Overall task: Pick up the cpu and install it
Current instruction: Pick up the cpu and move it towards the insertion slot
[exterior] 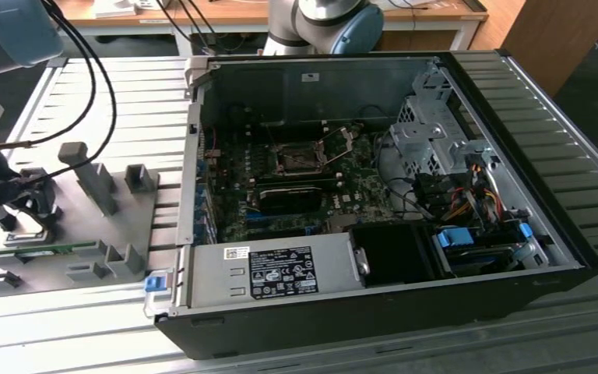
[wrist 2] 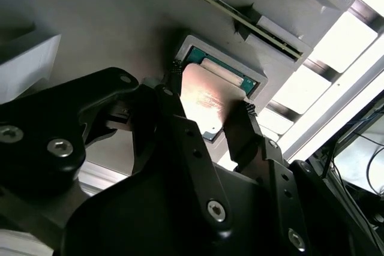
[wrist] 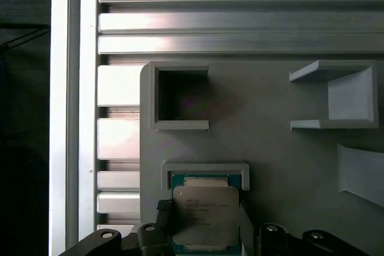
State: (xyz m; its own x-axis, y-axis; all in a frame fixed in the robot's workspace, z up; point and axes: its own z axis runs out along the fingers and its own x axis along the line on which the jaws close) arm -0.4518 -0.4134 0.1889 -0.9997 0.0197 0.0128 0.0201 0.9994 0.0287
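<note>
Two fingers [wrist 2: 180,130] of the hand [wrist 2: 210,93] clamp the cpu [wrist 2: 207,103] by opposite edges, seated in a grey tray [wrist 2: 120,22] pocket.

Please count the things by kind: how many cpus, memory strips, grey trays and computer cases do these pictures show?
cpu: 1
green memory strip: 1
grey tray: 1
open computer case: 1
Total: 4
</note>
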